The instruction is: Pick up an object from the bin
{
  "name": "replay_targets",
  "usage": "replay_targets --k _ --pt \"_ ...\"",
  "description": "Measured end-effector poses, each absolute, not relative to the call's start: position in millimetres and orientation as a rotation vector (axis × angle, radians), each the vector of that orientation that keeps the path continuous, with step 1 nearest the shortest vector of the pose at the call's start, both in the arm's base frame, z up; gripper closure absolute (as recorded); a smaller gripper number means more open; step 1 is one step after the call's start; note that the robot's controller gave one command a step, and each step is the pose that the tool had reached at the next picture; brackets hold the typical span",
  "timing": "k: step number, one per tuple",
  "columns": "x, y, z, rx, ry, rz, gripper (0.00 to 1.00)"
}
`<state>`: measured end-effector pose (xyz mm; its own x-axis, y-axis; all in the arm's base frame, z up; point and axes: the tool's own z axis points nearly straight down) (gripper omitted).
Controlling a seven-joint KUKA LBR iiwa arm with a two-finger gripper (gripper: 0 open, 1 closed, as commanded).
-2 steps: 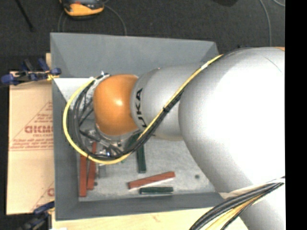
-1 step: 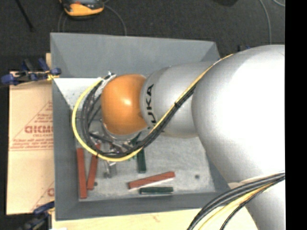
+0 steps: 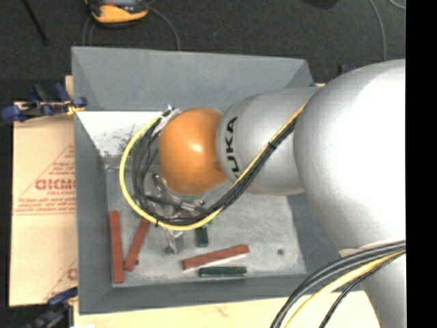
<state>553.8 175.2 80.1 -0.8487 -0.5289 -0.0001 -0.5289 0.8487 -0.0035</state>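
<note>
Dark green and stubby, a small block (image 3: 201, 236) lies just right of the gripper (image 3: 172, 243), a red stick (image 3: 136, 244) just left, and whether its jaws are spread I cannot tell.

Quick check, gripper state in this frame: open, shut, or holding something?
Gripper: cannot be told. It is low in the bin, just left of a small dark green block.
</note>
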Motion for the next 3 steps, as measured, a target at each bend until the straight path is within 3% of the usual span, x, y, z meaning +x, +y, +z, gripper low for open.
replay_targets --k 1,2,3 --pt "556.7 203 87 -0.723 3.054 0.002 0.00" --pt "577.5 151 72 -1.442 2.783 0.001 1.00" --pt "577.5 151 72 -1.440 2.784 0.001 1.00"
